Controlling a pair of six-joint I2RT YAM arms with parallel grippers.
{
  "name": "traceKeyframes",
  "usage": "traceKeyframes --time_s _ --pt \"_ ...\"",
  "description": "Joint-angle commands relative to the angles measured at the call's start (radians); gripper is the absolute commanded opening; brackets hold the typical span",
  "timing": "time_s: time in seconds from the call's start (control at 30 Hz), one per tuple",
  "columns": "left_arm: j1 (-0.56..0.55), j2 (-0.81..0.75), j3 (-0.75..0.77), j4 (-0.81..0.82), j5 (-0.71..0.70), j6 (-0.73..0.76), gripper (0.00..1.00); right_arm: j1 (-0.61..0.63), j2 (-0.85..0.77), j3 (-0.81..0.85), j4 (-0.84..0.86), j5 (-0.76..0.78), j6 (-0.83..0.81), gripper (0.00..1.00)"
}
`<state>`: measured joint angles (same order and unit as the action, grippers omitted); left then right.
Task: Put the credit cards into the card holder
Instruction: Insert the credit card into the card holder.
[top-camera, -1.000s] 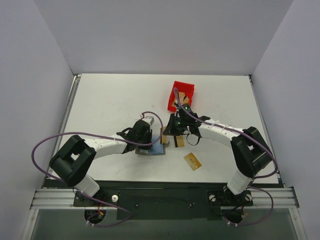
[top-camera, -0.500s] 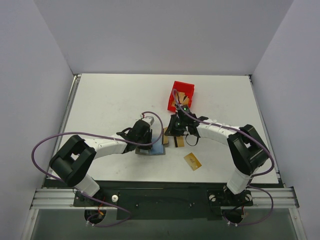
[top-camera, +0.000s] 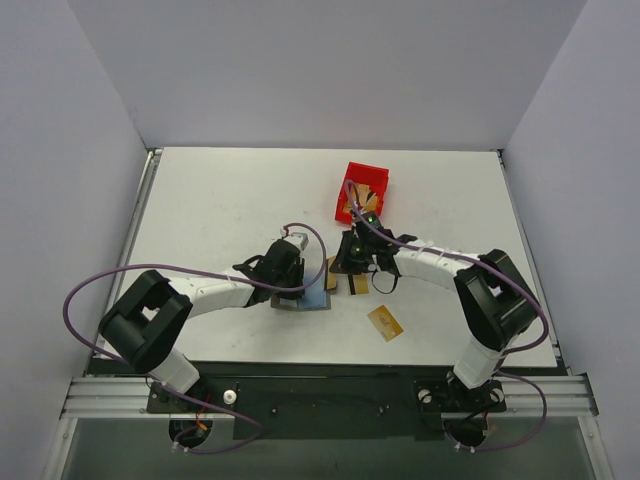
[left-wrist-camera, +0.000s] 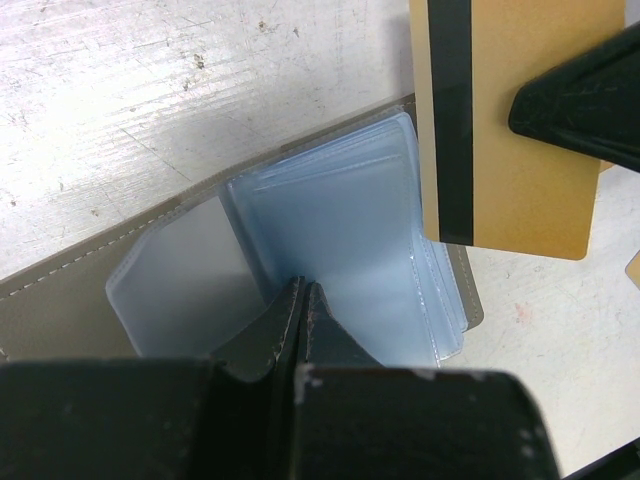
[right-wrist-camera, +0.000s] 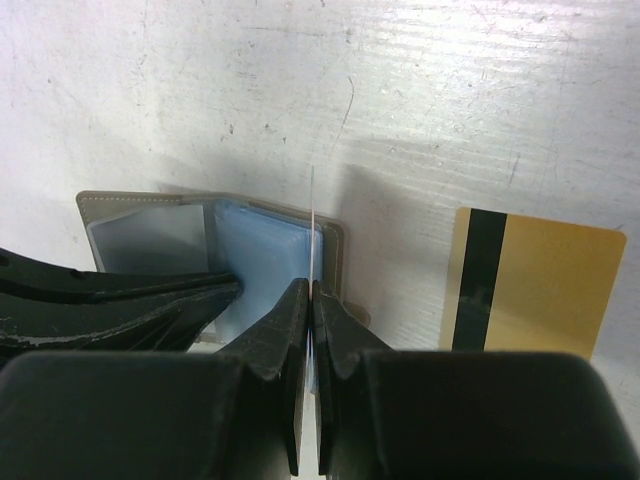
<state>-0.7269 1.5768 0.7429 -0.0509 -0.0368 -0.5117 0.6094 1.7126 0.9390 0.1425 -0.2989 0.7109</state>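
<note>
The card holder (top-camera: 314, 297) lies open on the table, grey outside with bluish clear sleeves (left-wrist-camera: 340, 230). My left gripper (left-wrist-camera: 302, 286) is shut, its tips resting on the sleeves at the fold. My right gripper (right-wrist-camera: 313, 290) is shut on a gold credit card (left-wrist-camera: 500, 130) with a black stripe. It holds the card upright, edge-on (right-wrist-camera: 313, 215), over the holder's right edge (right-wrist-camera: 335, 250). A second card (right-wrist-camera: 535, 290) lies flat just right of the holder. A third card (top-camera: 385, 322) lies nearer the front.
A small red bin (top-camera: 362, 188) stands behind the right gripper (top-camera: 343, 262), with something tan inside. Both arms meet at the table's middle, and the left fingers (right-wrist-camera: 120, 300) lie close beside the right ones.
The right gripper with its card has come down slightly. The left gripper and the holder have stayed put.
</note>
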Motion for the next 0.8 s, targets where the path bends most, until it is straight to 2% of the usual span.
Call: traceKeyframes --time_s 0.0,0.77 --pt "0.001 0.034 -0.022 -0.112 -0.006 0.013 0.0 0.004 -0.059 -0.011 0.023 0.009 0.004 0.0" --pt "0.003 0.035 -0.019 -0.116 -0.006 0.018 0.0 0.006 -0.033 0.024 0.011 -0.037 0.002 0.0"
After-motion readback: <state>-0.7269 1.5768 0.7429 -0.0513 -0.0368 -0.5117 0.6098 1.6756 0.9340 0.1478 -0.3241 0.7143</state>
